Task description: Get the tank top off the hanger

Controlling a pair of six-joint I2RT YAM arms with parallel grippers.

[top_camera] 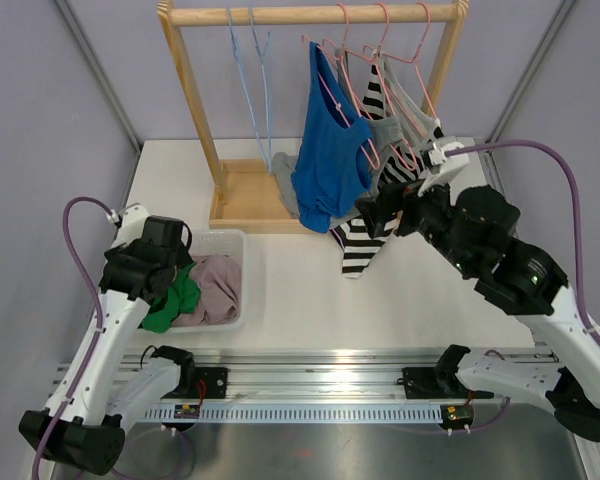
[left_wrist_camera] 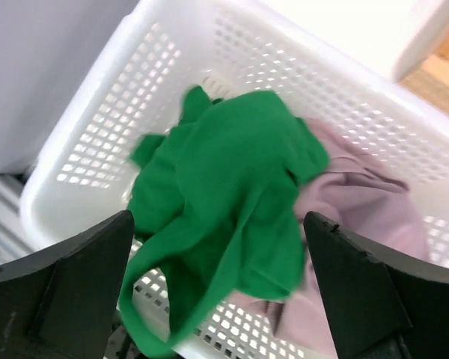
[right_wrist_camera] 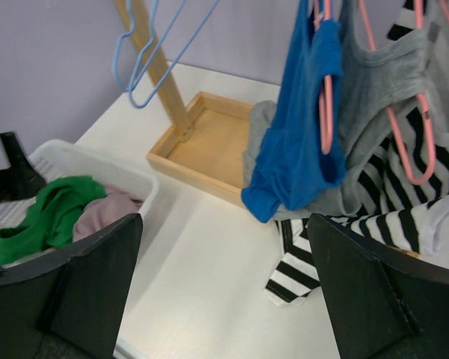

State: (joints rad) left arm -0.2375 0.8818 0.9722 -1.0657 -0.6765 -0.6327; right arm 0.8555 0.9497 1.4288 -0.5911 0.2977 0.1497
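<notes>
Hanging at the rack: a blue tank top (right_wrist_camera: pixel 299 142) drooped from a pink hanger (right_wrist_camera: pixel 326 105), with a grey tank top (right_wrist_camera: pixel 382 67) and a striped tank top (top_camera: pixel 358 250) crowded behind it at the right end of the wooden rail (top_camera: pixel 310 14).
Right gripper (right_wrist_camera: pixel 224 224): jaws stood wide and empty, high in front of the garments, about level with the hangers.
Left gripper (left_wrist_camera: pixel 218 217): jaws were equally wide, holding nothing, poised above the white basket (left_wrist_camera: pixel 90 112).
Bearing: the tops lay ahead of and largely below the right hand, with their long axis vertical, straps up on the hooks and hems sagging towards the wooden tray (top_camera: pixel 245 195). The right arm was plainly the nearer, with the left well apart across the table.
Materials: limp, soft knit cloth hung on thin, springy-looking hangers. The basket was perforated hard plastic, with a green garment (left_wrist_camera: pixel 224 194) crumpled on a mauve garment (left_wrist_camera: pixel 367 202) inside.
</notes>
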